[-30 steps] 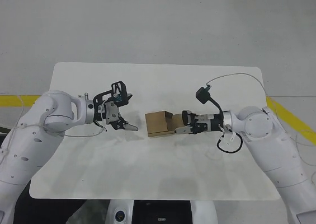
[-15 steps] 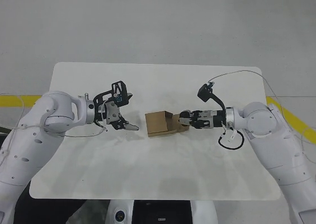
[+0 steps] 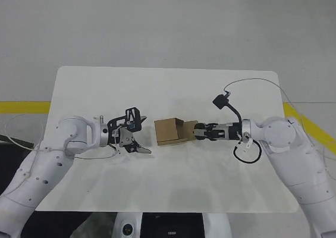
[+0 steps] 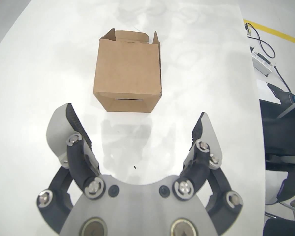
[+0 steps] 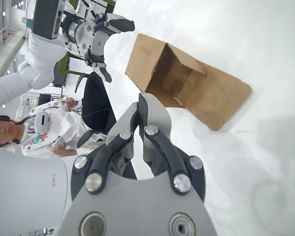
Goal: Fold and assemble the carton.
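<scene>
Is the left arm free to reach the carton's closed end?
Probably yes: the left gripper is open and faces the closed end of the carton, with only bare table between them.

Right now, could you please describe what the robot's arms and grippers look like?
The left arm and right arm have white rounded shells. The left gripper and right gripper share a silver base plate, black linkages, and pale grey fingers with black ridged pads. A black cable loops beside the right wrist.
</scene>
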